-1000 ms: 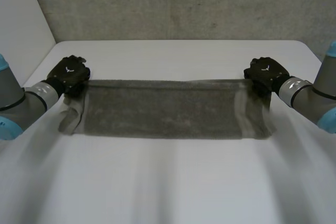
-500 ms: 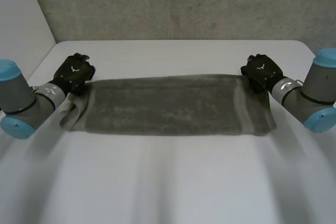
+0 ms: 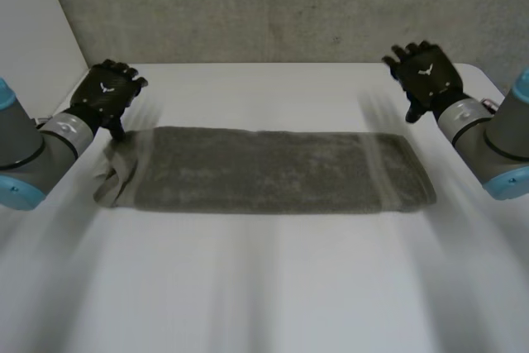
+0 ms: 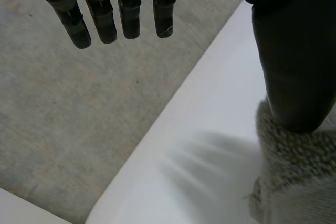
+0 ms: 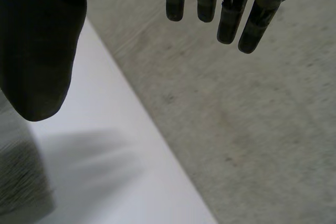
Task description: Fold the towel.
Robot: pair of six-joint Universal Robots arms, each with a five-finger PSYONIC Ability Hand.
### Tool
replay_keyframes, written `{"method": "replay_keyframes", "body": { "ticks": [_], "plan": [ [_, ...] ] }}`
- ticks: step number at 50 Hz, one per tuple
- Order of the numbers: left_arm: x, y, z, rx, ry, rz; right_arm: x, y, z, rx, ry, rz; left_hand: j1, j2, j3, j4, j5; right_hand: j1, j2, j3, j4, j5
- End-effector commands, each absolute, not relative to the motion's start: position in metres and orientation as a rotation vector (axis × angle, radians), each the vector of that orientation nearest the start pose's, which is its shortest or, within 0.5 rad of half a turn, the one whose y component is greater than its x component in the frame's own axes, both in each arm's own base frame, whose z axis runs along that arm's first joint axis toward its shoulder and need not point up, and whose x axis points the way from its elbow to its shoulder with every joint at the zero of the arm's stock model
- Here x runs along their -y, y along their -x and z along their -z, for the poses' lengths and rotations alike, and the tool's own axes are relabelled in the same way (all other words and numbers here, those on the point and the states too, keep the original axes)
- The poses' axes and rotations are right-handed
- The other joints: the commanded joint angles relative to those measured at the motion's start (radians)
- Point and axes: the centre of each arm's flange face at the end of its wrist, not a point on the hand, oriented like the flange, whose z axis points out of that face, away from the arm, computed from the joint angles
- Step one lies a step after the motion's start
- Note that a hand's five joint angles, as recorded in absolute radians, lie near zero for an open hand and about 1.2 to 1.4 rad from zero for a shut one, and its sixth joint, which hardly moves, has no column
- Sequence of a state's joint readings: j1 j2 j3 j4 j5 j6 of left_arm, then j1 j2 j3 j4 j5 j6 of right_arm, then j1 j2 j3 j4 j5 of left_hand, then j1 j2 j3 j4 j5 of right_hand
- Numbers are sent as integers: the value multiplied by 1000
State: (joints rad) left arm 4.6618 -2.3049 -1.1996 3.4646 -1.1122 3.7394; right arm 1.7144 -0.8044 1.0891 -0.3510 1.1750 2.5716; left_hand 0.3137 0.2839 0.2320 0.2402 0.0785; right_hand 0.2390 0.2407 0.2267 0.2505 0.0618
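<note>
A grey towel (image 3: 264, 169) lies folded into a long strip across the white table (image 3: 264, 279). My left hand (image 3: 106, 98) hovers at the strip's far left corner with straight, spread fingers (image 4: 100, 17); its thumb (image 4: 294, 72) just touches the towel's corner (image 4: 296, 177). Raised above the far right corner, my right hand (image 3: 426, 76) is clear of the cloth. Its fingers (image 5: 231, 9) are straight and its thumb (image 5: 37, 51) stands apart, with a bit of the towel (image 5: 21, 182) below it. The strip's left end is bunched in a small fold (image 3: 116, 178).
A grey concrete wall (image 3: 273, 6) rises behind the table's far edge. A white panel (image 3: 33, 31) stands at the far left. The near half of the table is bare white surface.
Both hands have let go of the towel's far corners, opened and lifted away toward the far edge. The raised top layer has dropped, and the towel lies flat as a narrower strip.
</note>
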Motion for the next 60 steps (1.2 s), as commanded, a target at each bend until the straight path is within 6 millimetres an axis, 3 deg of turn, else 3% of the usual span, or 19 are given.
{"method": "replay_keyframes", "body": {
  "ticks": [1, 3, 6, 8, 9, 11, 14, 16, 22, 24, 29, 34, 39, 41, 42, 44, 46, 54, 60],
  "plan": [
    [410, 194, -194, -1905, -1146, 2190, 404, -226, -219, -1858, 1035, 2281, -103, -73, -57, -66, -42, -64, -66, -52, -76, -62],
    [401, 195, -201, -1938, -1132, 2220, 381, -220, -220, -1933, 1017, 2187, -115, -85, -57, -66, -54, -64, -66, -52, -76, -62],
    [397, 196, -203, -1965, -1127, 2237, 369, -217, -219, -1978, 1014, 2131, -106, -76, -57, -66, -45, -64, -66, -52, -76, -62],
    [387, 198, -207, -2034, -1127, 2267, 347, -212, -210, -2077, 1006, 2007, -91, -62, -57, -66, -31, -64, -66, -52, -76, -62],
    [387, 198, -207, -2034, -1127, 2267, 347, -212, -210, -2077, 1006, 2006, -91, -62, -57, -66, -31, -64, -66, -52, -76, -62],
    [374, 198, -207, -2116, -1114, 2273, 327, -209, -195, -2148, 1020, 1886, -83, -53, -57, -66, -22, -64, -66, -52, -76, -62],
    [366, 199, -209, -2154, -1104, 2272, 321, -209, -188, -2167, 1026, 1849, -85, -56, -57, -66, -25, -64, -66, -52, -76, -62],
    [351, 199, -205, -2237, -1079, 2256, 315, -207, -177, -2180, 1051, 1807, -83, -53, -57, -66, -22, -64, -66, -52, -76, -62],
    [326, 203, -194, -2348, -1073, 2215, 315, -199, -159, -2199, 1114, 1756, -80, -50, -57, -66, -19, 28, 26, -52, -76, 31],
    [310, 209, -186, -2395, -1101, 2184, 319, -194, -146, -2224, 1155, 1726, -80, -50, -57, -66, -19, 69, 67, -52, -76, 72],
    [296, 211, -174, -2448, -1127, 2140, 324, -193, -132, -2232, 1213, 1717, -77, -47, -57, -66, -16, 69, 67, -52, -76, 72],
    [294, 212, -171, -2451, -1136, 2129, 331, -190, -124, -2238, 1225, 1734, -77, -47, -57, -66, -16, 98, 97, -52, -76, 101],
    [295, 212, -173, -2443, -1136, 2135, 336, -187, -120, -2227, 1225, 1759, -77, -47, -57, -66, -16, 348, 346, -52, -76, 351],
    [295, 212, -173, -2443, -1134, 2134, 341, -186, -118, -2219, 1222, 1785, -77, -47, -57, -66, -16, 599, 598, -52, -76, 602],
    [295, 212, -173, -2443, -1134, 2134, 341, -186, -118, -2219, 1222, 1785, -77, -47, -57, -66, -16, 601, 599, -52, -76, 603],
    [295, 212, -173, -2443, -1134, 2134, 346, -185, -117, -2211, 1220, 1808, -77, -47, -57, -66, -16, 1032, 1031, -52, -76, 1035],
    [294, 212, -173, -2445, -1134, 2133, 348, -184, -119, -2211, 1217, 1815, -77, -47, -57, -66, -16, 1156, 1154, -52, -76, 1159],
    [295, 210, -174, -2441, -1127, 2135, 356, -174, -117, -2247, 1190, 1808, -77, -47, -57, -66, -16, 1157, 1156, -52, -76, 1160],
    [295, 209, -175, -2437, -1121, 2137, 365, -152, -120, -2301, 1135, 1819, -77, -47, -57, -66, -16, 1157, 1156, -52, -76, 1160]
  ]
}}
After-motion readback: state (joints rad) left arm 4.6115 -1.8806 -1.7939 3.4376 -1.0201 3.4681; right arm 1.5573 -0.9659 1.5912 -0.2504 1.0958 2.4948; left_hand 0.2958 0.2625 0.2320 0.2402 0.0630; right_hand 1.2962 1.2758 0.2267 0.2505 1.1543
